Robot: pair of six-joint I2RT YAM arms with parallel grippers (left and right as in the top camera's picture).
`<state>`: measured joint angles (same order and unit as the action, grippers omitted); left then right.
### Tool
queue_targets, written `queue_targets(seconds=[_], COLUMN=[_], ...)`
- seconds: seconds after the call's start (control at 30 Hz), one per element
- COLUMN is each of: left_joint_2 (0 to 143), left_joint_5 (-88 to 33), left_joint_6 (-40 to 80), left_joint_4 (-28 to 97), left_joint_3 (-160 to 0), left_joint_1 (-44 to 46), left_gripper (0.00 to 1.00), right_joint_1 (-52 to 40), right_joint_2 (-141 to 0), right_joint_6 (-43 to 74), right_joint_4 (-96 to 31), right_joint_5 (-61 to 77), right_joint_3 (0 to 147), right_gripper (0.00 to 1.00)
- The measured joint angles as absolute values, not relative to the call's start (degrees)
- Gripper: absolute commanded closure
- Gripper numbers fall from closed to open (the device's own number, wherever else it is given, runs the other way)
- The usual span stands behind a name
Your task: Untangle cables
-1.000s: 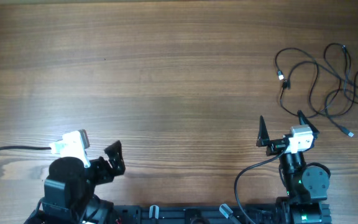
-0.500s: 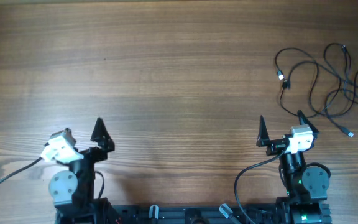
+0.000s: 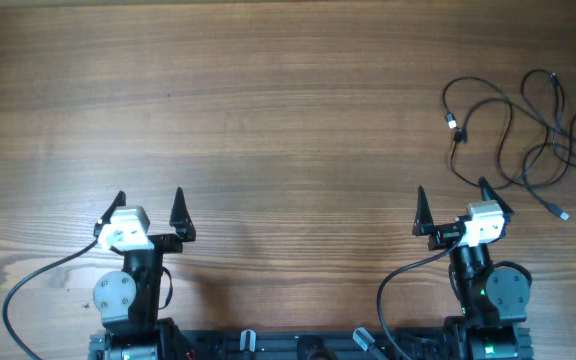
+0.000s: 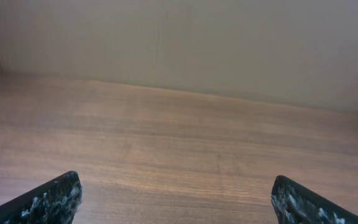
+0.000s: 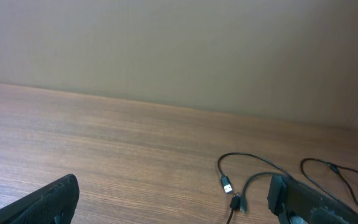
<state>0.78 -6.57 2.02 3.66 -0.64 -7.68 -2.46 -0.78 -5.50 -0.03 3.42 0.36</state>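
Observation:
The cables are thin black cords lying tangled in loops at the table's far right, with small silver-tipped plugs. They also show in the right wrist view, where a silver USB plug lies ahead of the fingers. My right gripper is open and empty, just below and left of the tangle. My left gripper is open and empty at the near left, far from the cables; its wrist view shows only bare wood between the fingertips.
The wooden table spreads wide between the arms and toward the far edge. Thick black arm cables trail from both wrist cameras at the near edge. A plain wall stands behind the table.
My left arm has swung round from pointing right to pointing straight ahead, its fingers now spread open and level above the table. The right arm and the cables have not moved.

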Motion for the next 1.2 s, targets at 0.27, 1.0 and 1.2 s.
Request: queue_targets(seconds=[0.27, 1.0, 1.2], left_joint_2=[0.8, 0.78, 0.78], left_joint_5=[-6.9, -7.18, -7.18], left_joint_6=[-0.21, 1.19, 1.19], left_joint_4=[1.19, 3.44, 3.44], left_joint_3=[-0.54, -0.56, -0.56], left_joint_1=[-7.68, -7.68, -7.68], left_gripper=[0.0, 0.0, 0.0], right_joint_1=[-2.46, -2.46, -2.46], right_joint_2=[-0.78, -0.78, -0.78], right_joint_6=[-5.5, -5.5, -5.5], right_joint_4=[-0.05, -0.05, -0.05], right_joint_5=[3.42, 3.42, 3.42], right_joint_3=[0.36, 0.36, 0.36], right_gripper=[0.0, 0.0, 0.0])
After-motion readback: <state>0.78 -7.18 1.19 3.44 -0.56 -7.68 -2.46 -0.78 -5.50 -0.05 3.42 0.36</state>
